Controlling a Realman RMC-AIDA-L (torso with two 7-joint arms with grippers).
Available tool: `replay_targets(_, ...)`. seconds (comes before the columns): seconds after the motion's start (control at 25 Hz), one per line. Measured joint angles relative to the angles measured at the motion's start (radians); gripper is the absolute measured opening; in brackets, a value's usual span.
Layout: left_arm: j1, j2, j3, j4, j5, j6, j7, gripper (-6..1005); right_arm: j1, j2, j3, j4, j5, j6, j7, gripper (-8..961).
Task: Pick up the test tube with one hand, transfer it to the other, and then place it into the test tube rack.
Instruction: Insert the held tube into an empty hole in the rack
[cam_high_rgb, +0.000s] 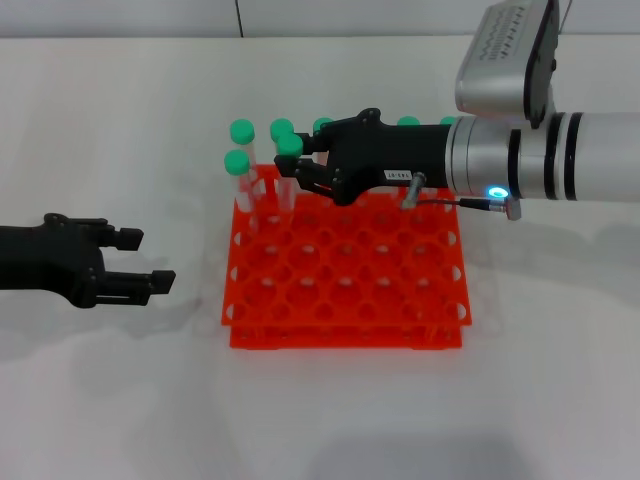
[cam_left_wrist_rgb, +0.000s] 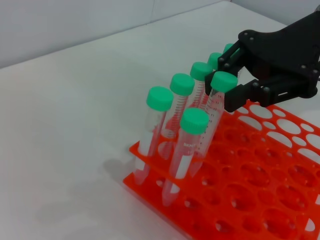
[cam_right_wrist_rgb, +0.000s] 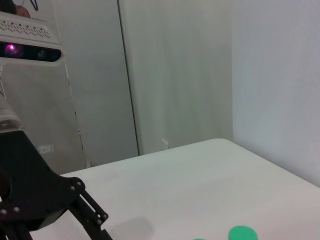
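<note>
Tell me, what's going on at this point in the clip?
The right gripper, reaching over the test tube rack, is closed on a green-capped test tube whose lower end is already in a rack hole near the other capped tubes. The left gripper sits open and empty beside the rack, so the handover looks done.

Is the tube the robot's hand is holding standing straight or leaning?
Leaning. In the left wrist view the test tube slants, lower end in the test tube rack, with the right gripper closed below its cap.
</note>
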Motion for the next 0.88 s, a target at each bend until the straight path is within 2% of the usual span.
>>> replay_targets(0.88, -0.009, -0.002, 0.000, -0.015, 0.000, -0.012, 0.015, 761, 0.001, 0.000, -0.015, 0.002, 0.000, 0.016, -0.006, 258)
